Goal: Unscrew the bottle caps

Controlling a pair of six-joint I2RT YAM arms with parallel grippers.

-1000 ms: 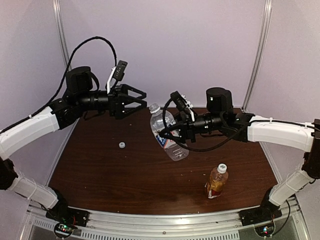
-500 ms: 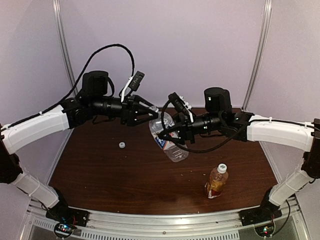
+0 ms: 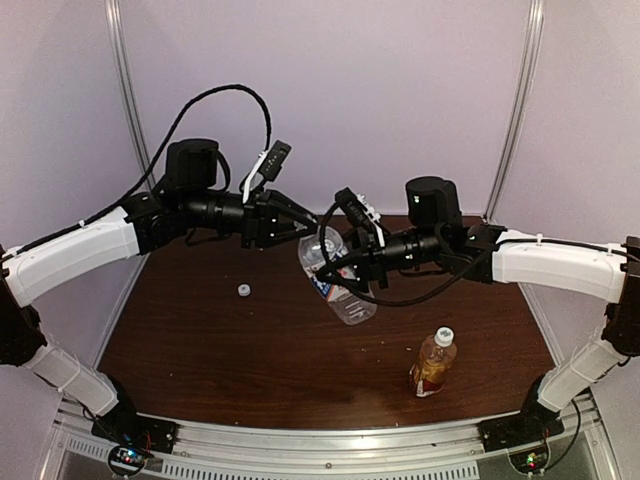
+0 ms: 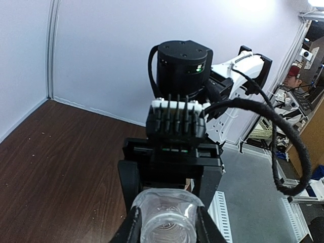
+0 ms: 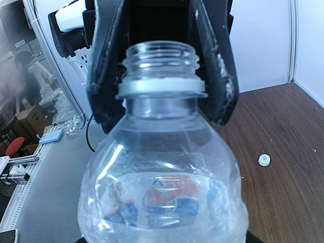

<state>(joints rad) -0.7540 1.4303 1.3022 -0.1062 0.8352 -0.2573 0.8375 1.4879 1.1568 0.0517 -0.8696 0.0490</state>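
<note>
Table: The dark brown wooden table (image 3: 250, 350) lies under both grippers. It is where things rest when nobody holds them.

Right gripper: The right gripper (image 3: 338, 268) is opening around the small clear plastic bottle's body, letting it go. The bottle is up in the air and leaning. I think it was held this way so the top pointed at the other gripper and the bottle could not spin.

Left gripper: The left gripper (image 3: 308, 232) is pinched narrow on the bottle's neck (image 5: 160, 61). Its black fingers (image 5: 215, 76) sit one on each side of the neck.

Clear bottle: It hangs between the two grippers, off the table. The neck is open and its screw rings show, so its cap is already off. I think there is nothing left here to twist.

Amber bottle: The small bottle of amber liquid (image 3: 432, 368) stands upright on the table, below the right gripper and well apart from the left one. It waits its turn.

Loose cap: A small round white plastic cap (image 3: 243, 290) lies on the table below the left gripper, touching nothing.

Last cap: The second white plastic cap (image 3: 444, 336) sits on the amber bottle. This one is not yet unscrewed.
</note>
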